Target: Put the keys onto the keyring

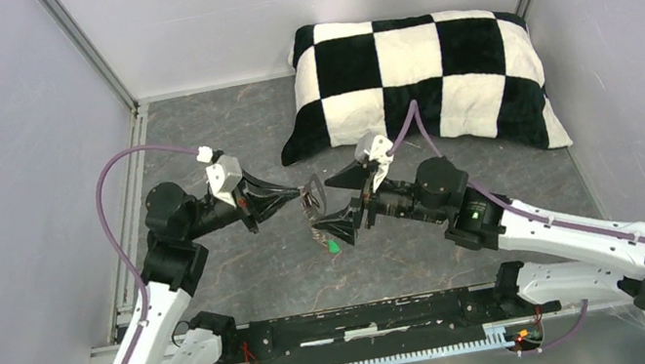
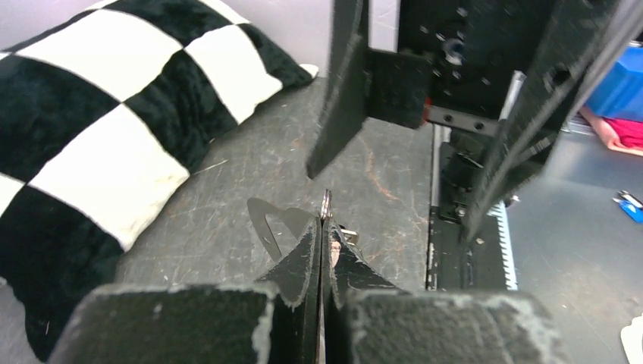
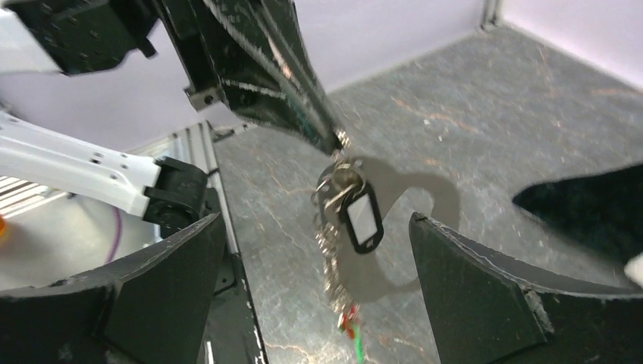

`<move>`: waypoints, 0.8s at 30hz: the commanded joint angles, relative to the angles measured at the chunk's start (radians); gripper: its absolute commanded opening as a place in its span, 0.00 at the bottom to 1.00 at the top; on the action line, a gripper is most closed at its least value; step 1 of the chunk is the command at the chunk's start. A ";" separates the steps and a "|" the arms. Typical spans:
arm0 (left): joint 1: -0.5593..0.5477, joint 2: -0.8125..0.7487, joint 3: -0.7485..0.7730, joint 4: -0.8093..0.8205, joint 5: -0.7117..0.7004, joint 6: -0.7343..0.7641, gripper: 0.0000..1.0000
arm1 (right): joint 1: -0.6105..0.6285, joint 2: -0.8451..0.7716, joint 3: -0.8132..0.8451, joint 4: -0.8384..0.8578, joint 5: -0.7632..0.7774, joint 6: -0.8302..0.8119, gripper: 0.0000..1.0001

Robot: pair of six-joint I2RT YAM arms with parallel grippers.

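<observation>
Step in hand looked like handing the keys from left to right; it needed the right gripper (image 3: 315,224) to close on the keys between its fingers, slowly, so the bunch didn't swing; left pinch had to hold until right gripped, then let go. Right was spread wide, empty, fingers either side of the keys (image 3: 362,221), touching nothing. Left gripper (image 2: 324,231) was clenched on the keyring (image 3: 413,199) top edge, holding it off the table (image 3: 493,98); keys dangled against it; couldn't tell if all were threaded.
</observation>
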 commanded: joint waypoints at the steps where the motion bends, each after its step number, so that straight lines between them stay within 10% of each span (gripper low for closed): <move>1: 0.001 0.058 -0.036 0.095 -0.121 -0.030 0.02 | 0.066 0.035 -0.051 -0.006 0.259 -0.035 0.98; 19: -0.323 0.685 0.103 -0.019 -0.267 0.367 0.03 | 0.076 -0.292 -0.306 -0.353 0.753 0.131 0.98; 24: -0.381 0.878 0.304 -0.164 -0.274 0.404 0.20 | 0.078 -0.327 -0.350 -0.376 0.778 0.164 0.98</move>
